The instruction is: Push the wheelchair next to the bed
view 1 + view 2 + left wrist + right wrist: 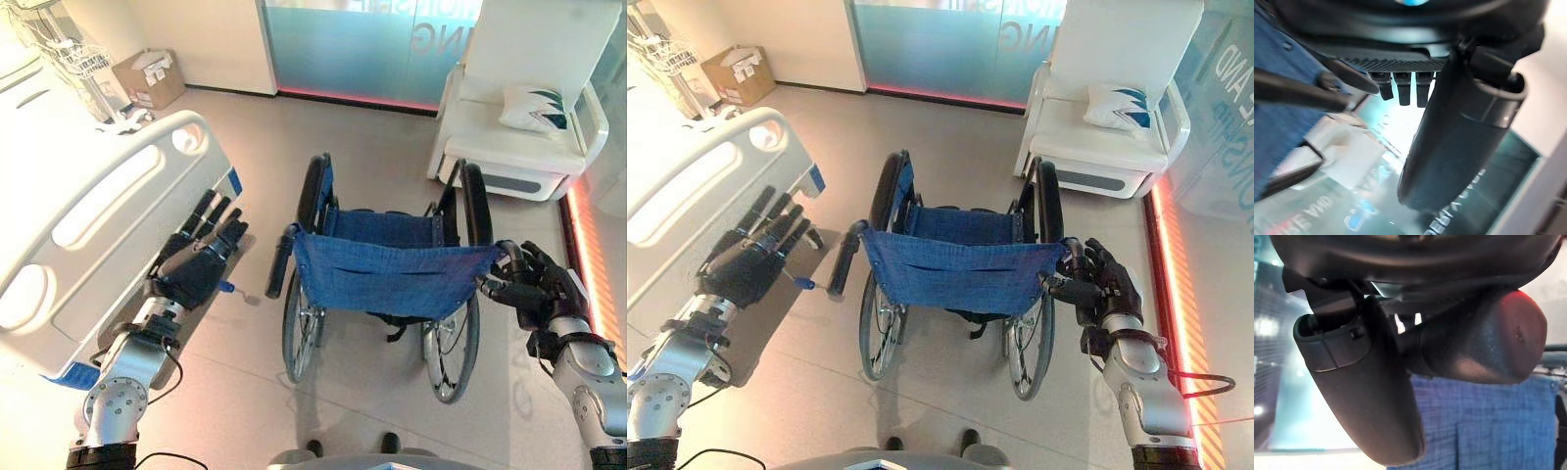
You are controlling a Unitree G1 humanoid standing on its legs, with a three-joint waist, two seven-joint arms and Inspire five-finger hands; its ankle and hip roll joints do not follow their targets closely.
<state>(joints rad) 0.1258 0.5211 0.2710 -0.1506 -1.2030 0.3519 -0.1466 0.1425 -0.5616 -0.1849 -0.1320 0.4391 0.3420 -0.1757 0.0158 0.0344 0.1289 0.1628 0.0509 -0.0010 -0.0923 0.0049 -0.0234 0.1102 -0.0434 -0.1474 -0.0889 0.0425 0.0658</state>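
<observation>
A wheelchair (pixel 387 274) with a blue cloth back and seat stands in the middle of the floor, its back towards me. The white bed (pixel 88 211) with grey rails lies to its left. My right hand (pixel 534 284) is open at the wheelchair's right push handle (pixel 1484 345). My left hand (pixel 196 259) hovers with straight fingers between the bed's foot end and the black left push handle (pixel 281 262), apart from both. In the left wrist view the thumb (pixel 1459 142) and fingers stretch out with nothing in them.
A white armchair (pixel 519 108) with a patterned cushion (pixel 534 106) stands at the back right. A glass partition (pixel 362 44) runs along the far wall. A cardboard box (pixel 147 78) and a wire rack stand at the back left.
</observation>
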